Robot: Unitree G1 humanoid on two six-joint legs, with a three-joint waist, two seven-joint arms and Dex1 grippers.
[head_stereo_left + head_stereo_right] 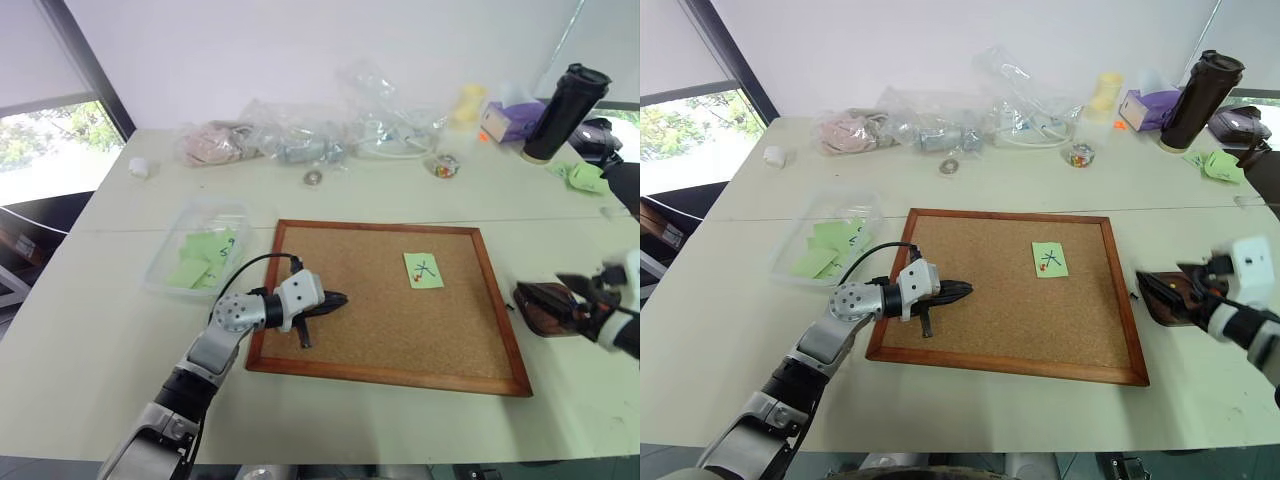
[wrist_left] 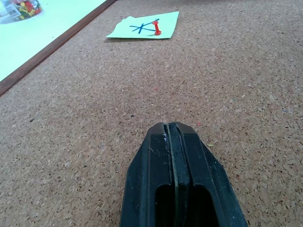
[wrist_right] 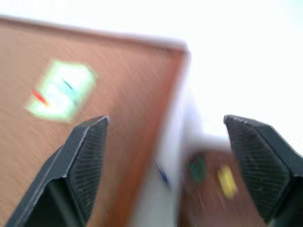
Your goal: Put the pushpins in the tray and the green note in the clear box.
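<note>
Left gripper (image 1: 338,299) lying low over the near-left part of the cork board (image 1: 380,350), fingers pressed together with nothing between them, pointing across the cork toward the green note (image 1: 423,270). Right gripper (image 3: 165,165) hanging above the right edge of the board, jaws spread wide and carrying nothing, sitting just over the tray (image 1: 545,308). Tray resting on the table (image 1: 100,330) just beside the board's right frame, apart from it; in the right wrist view, blurred green and yellow specks showing inside it, likely pushpins (image 3: 226,179), not telling more. Green note lying flat on the right-hand half of the cork, scribbled in dark pen, being pinned by a red pushpin (image 2: 156,31) near its lower-left corner. Clear box (image 1: 160,275) sitting on the table left of the board, near its far-left corner, holding several green papers (image 1: 200,262). Further back, small jar of mixed pins (image 1: 446,167) standing beyond the board's far edge, among crinkled plastic bags (image 1: 300,135); dark tumbler (image 1: 563,112) standing upright at the far right.
</note>
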